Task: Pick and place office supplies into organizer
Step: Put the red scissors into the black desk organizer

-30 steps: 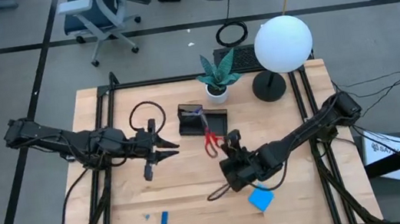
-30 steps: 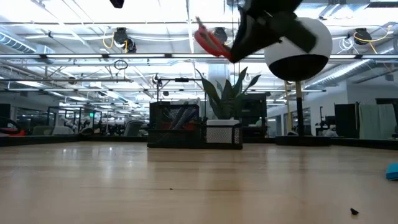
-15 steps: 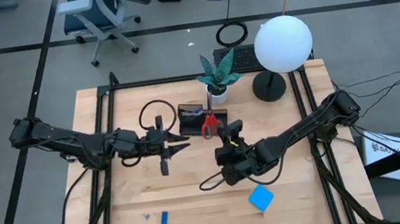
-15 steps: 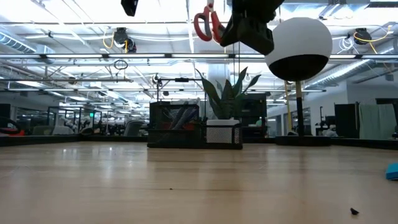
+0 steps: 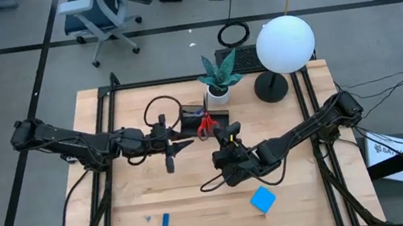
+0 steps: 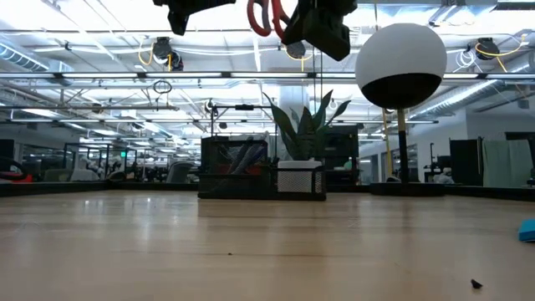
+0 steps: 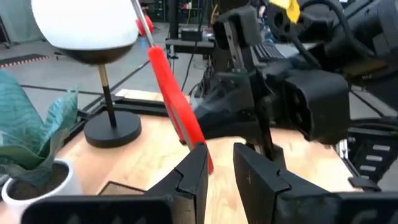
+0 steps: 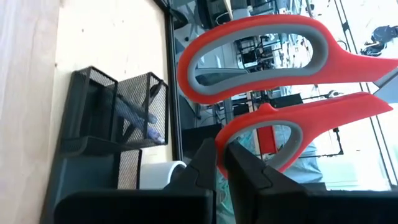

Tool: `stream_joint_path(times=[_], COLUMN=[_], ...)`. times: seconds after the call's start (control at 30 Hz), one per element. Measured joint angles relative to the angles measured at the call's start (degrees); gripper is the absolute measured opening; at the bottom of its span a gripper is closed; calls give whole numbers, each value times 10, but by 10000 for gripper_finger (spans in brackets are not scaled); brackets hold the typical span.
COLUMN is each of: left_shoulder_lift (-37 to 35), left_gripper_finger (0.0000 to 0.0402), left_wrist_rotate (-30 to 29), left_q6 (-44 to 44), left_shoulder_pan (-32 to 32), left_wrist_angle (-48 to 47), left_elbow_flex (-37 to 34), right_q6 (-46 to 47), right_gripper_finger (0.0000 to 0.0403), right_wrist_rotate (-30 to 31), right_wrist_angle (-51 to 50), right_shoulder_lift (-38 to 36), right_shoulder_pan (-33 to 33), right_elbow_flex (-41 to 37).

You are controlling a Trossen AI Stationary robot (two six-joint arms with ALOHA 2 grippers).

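— Above the black organizer [image 5: 201, 118], what is the right pincer [image 5: 224, 138] carrying?

— It is clamped on the red-handled scissors [image 5: 205, 125], held in the air with the handles toward the organizer. From the right wrist the red loops [image 8: 261, 59] fill the view, with the mesh organizer [image 8: 115, 124] beyond them on the wooden surface [image 5: 196, 192]. From table height the scissors [image 6: 266, 15] sit high up, well clear of the organizer [image 6: 238, 167].

— And the left pincer [image 5: 178, 144]?

— It hangs just beside the scissors, on the organizer's left side. Its fingers [image 7: 193, 171] stand a narrow gap apart; in the left wrist view the red scissors [image 7: 174, 106] run down close to them, but I cannot tell whether they touch or grip anything.

— Where are the other supplies?

— A bright blue square pad [image 5: 263, 199] lies near the front edge, below the right arm. A small blue piece [image 5: 166, 220] lies at the front left, well apart from it. Some pens [image 8: 137, 118] already stand slanted in the organizer's taller section.

— Anything else?

— A white plant pot [image 5: 219, 91] just behind the organizer, and a white globe lamp [image 5: 284, 43] to its right.
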Motion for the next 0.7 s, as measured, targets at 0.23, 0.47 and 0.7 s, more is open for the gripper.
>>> stream_joint_path(times=[0.23, 0.47, 0.7], left_shoulder_lift=[0, 1, 1], left_gripper_finger=[84, 83, 83], left_wrist_rotate=[0, 0, 0], left_q6=[0, -1, -2], left_shoulder_pan=[0, 0, 0], left_wrist_angle=[-1, -4, -4], left_elbow_flex=[0, 0, 0], right_q6=[-6, -6, -4], right_gripper_finger=[8, 8, 8], right_wrist_rotate=[0, -1, -1], right_wrist_angle=[2, 2, 2], right_shoulder_lift=[0, 0, 0], right_shoulder_pan=[0, 0, 0], right_elbow_flex=[0, 0, 0])
